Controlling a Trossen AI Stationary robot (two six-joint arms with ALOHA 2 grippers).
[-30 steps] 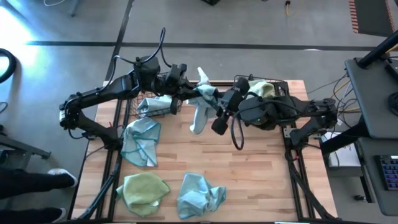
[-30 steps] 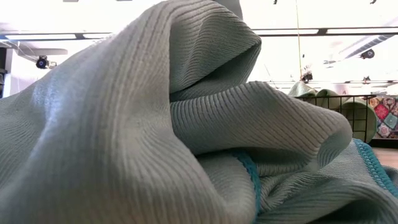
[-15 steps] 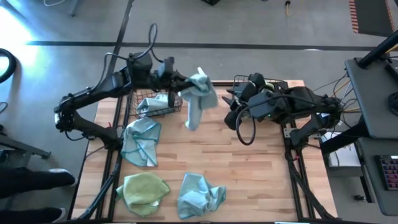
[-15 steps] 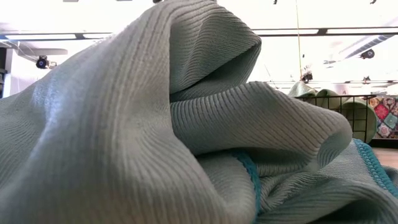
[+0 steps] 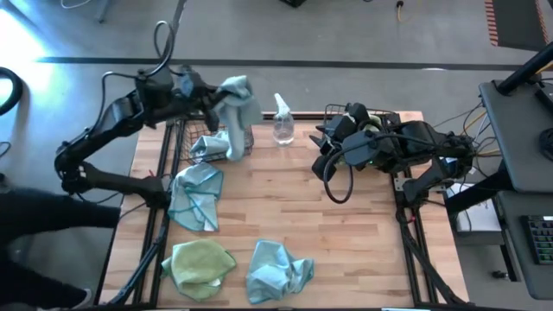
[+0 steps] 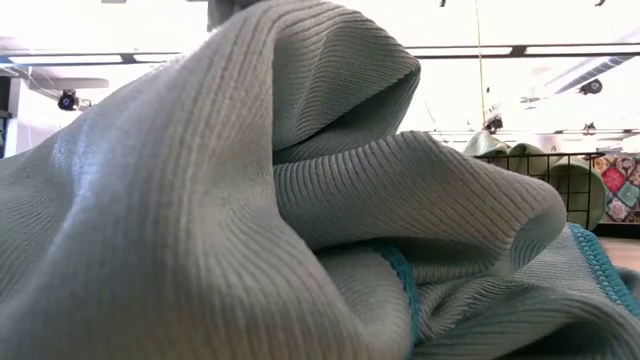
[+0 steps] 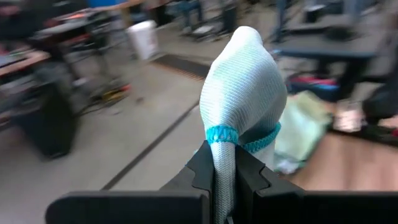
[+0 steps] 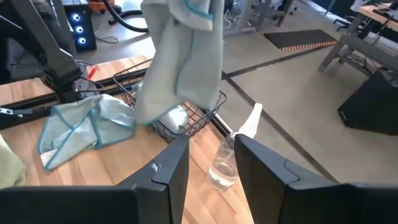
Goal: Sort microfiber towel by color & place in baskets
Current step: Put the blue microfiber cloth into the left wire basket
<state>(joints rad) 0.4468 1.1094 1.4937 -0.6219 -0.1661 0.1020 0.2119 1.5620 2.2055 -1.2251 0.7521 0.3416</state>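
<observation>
**Blue Towel Hanging Over the Left Basket**

Grey workshop floor is surrounding a wooden table [image 5: 346, 250] on all sides. At the far left, the left gripper [image 5: 216, 98] is clamping its fingers together on a light blue towel [image 5: 237, 112], which is hanging above the left basket [image 5: 200, 149] at the table's far left edge; in the left wrist view the cloth [image 7: 239, 118] is rising out from between the closed fingers [image 7: 202, 171]. Another blue towel [image 5: 207, 145] is lying inside that basket. Just near of the basket, a loose blue towel [image 5: 194, 197] is lying on the wood, and nearer still a yellow-green towel [image 5: 199, 265] is lying beside a crumpled blue towel [image 5: 278, 269] at the near edge; the latter is filling the low view [image 6: 250, 220]. Toward the middle of the far edge, a clear spray bottle [image 5: 282, 125] is standing upright. To the right, the right gripper [image 5: 323, 161] is hovering over the table with its fingers [image 8: 171, 165] standing apart and nothing between them. Behind it, the right basket [image 5: 393, 117] is sitting at the far right, a yellow-green towel [image 5: 371, 119] showing inside.
</observation>
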